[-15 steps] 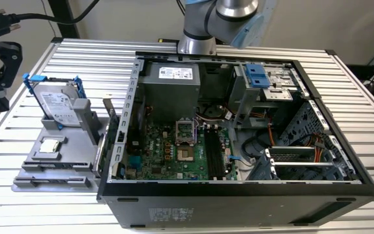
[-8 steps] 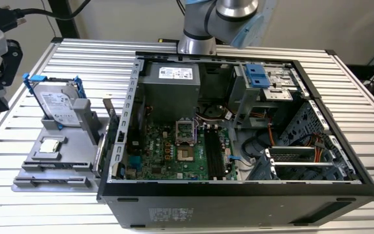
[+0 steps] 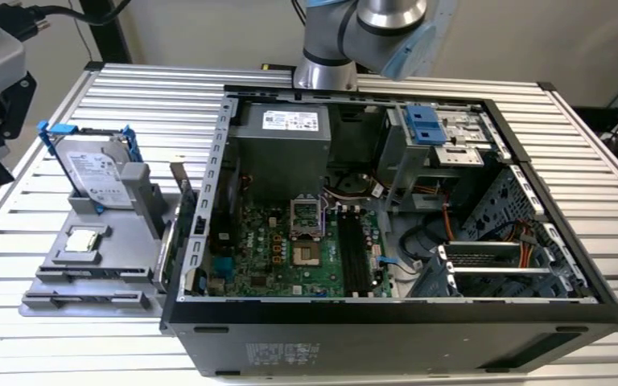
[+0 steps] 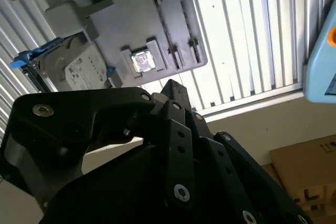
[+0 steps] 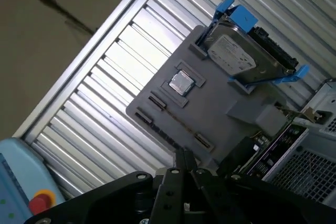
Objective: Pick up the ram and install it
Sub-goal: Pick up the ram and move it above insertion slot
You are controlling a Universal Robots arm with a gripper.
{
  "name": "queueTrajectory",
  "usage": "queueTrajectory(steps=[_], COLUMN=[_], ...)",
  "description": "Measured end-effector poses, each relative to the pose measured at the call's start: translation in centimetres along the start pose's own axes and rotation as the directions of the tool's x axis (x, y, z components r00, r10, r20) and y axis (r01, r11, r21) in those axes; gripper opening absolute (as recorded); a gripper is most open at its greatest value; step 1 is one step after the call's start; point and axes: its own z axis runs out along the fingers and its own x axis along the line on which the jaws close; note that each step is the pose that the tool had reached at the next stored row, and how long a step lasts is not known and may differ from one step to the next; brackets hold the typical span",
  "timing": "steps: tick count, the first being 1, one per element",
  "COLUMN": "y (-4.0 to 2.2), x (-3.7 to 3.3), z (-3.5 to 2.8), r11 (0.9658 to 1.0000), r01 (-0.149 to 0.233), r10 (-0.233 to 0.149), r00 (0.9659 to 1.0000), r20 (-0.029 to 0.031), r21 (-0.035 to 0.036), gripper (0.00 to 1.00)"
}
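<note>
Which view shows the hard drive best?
First wrist view: the hard drive shows whole, label and blue bracket. Exterior view: propped on the grey tray. Second wrist view: the tool hides part.

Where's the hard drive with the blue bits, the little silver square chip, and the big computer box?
hard drive (image 3: 100, 173): exterior view, on its labelled face.
silver chip (image 5: 181, 83): first wrist view, middle of its top.
computer case (image 3: 395, 342): exterior view, on its near outer wall.

A grey plastic tray (image 3: 121, 277) carries a silver hard drive in a blue bracket (image 3: 96, 173) and a small square silver chip (image 3: 84, 240).
</note>
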Motion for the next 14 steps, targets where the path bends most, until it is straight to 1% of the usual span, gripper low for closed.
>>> queueTrajectory(steps=[2, 5, 8, 11, 12, 14], y=[0.00, 0.00, 0.00, -0.01, -0.01, 0.02], x=[0.00, 0.00, 0.00, -0.01, -0.01, -0.04], z=[0.00, 0.00, 0.00, 0.00, 0.00, -0.02], r11=[0.9993, 0.9959, 0.9898, 0.9824, 0.9803, 0.9783], r01=[0.037, 0.091, 0.143, 0.187, 0.198, 0.207], r10=[-0.037, -0.091, -0.143, -0.187, -0.198, -0.207], r00=[0.9993, 0.9959, 0.9898, 0.9823, 0.9802, 0.9782], r20=[-0.0017, -0.0043, -0.0062, -0.0078, -0.0095, -0.0156], r21=[-0.0006, -0.0016, -0.0022, -0.0025, -0.0019, 0.0022], gripper=[0.00, 0.00, 0.00, 0.00, 0.00, 0.00])
